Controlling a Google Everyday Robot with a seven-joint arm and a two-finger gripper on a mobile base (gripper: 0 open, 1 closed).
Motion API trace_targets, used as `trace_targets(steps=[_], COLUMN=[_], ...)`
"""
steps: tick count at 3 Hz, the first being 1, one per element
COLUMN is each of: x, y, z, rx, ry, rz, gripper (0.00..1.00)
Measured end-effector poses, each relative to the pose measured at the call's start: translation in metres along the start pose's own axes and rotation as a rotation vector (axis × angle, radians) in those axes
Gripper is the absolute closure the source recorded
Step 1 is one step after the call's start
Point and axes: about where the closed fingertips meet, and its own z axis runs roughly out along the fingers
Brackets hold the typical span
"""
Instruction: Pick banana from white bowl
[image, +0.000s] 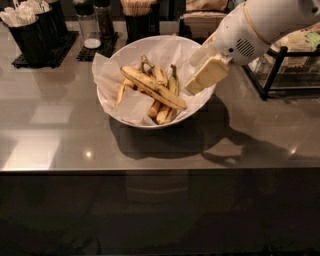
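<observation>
The white bowl (112, 102), lined with crumpled white paper, stands in the middle of the dark counter. The banana (152, 87), long, nearly straight and brown-streaked, lies diagonally on top of several shorter yellow bananas (165, 112) in the bowl. My gripper (192, 79) hangs over the bowl's right rim, just right of the banana's lower end and apart from it. It points down and left, open and empty. The white arm (260, 25) comes in from the upper right.
A black wire rack (287, 75) stands at the right. At the back are black holders with white utensils (30, 30), shakers (90, 25) on a black mat, and a cup of sticks (137, 15). The counter's front edge (160, 170) runs below the bowl.
</observation>
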Motion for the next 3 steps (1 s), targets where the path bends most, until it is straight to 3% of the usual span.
trace_targets(steps=[3], x=[-0.017], y=[-0.017], z=[0.057], rx=[-0.06], ry=[-0.002], rz=[-0.033], gripper=[0.42])
